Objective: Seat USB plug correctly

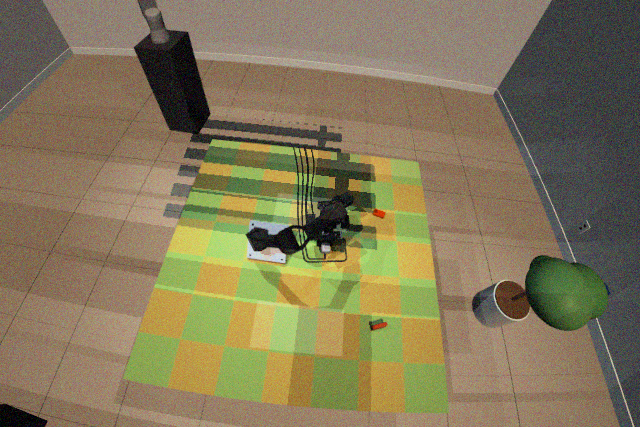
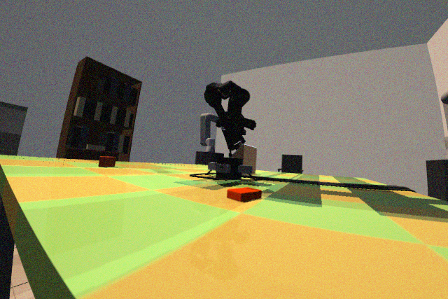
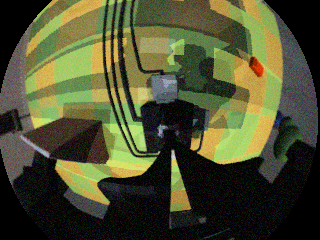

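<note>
The black power cube (image 2: 234, 172) (image 3: 152, 131) stands on the checkered table top, with pale grey blocks at its sides; one pale block (image 1: 325, 247) (image 3: 164, 89) shows clearly. My gripper (image 2: 230, 152) (image 3: 171, 144) points down at the top of the cube, its fingers nearly together. It is shut on the USB plug, which is small, dark and mostly hidden between the fingertips. Small pale glints show beside the tips in the wrist view. Which way round the plug faces, and how deep it sits in the socket, cannot be told.
Thin black cables (image 1: 299, 182) (image 3: 116, 65) run from the back of the table and loop around the cube. A red-orange block (image 1: 379, 213) (image 2: 243, 194) (image 3: 256, 66) lies to its right in the overhead view. Another red piece (image 1: 378, 325) (image 2: 107, 161) lies nearer the front.
</note>
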You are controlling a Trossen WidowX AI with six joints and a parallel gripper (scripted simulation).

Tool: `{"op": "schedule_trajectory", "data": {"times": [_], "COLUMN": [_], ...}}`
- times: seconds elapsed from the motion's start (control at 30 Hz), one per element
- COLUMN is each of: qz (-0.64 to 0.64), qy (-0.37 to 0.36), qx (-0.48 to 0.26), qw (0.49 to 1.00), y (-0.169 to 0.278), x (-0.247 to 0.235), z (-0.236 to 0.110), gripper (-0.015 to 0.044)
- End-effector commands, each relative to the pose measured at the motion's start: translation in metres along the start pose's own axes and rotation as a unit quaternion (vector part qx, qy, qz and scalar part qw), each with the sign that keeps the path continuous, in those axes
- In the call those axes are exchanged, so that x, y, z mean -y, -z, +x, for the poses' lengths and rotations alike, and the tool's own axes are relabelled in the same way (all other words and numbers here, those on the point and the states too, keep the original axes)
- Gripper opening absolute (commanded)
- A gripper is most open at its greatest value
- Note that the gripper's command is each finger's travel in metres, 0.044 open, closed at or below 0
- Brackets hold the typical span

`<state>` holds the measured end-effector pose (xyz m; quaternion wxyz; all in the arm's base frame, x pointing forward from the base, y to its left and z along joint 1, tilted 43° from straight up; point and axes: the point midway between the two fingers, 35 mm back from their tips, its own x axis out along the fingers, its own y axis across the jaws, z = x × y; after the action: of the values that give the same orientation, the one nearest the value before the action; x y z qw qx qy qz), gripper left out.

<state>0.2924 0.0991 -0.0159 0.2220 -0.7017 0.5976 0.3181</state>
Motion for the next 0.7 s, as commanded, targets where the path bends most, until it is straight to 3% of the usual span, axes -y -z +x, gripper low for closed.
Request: {"op": "schedule_trajectory", "data": {"times": [0.0,0.67], "qz": [-0.003,-0.003], "qy": [-0.001,-0.001], "qx": [-0.002,-0.002], "qw": [1.000,1.000], "y": [0.0001,0.0000], "x": [0.0000,0.0000], "z": [0.0021,0.0045], "gripper": [0.0000,0.0000]}}
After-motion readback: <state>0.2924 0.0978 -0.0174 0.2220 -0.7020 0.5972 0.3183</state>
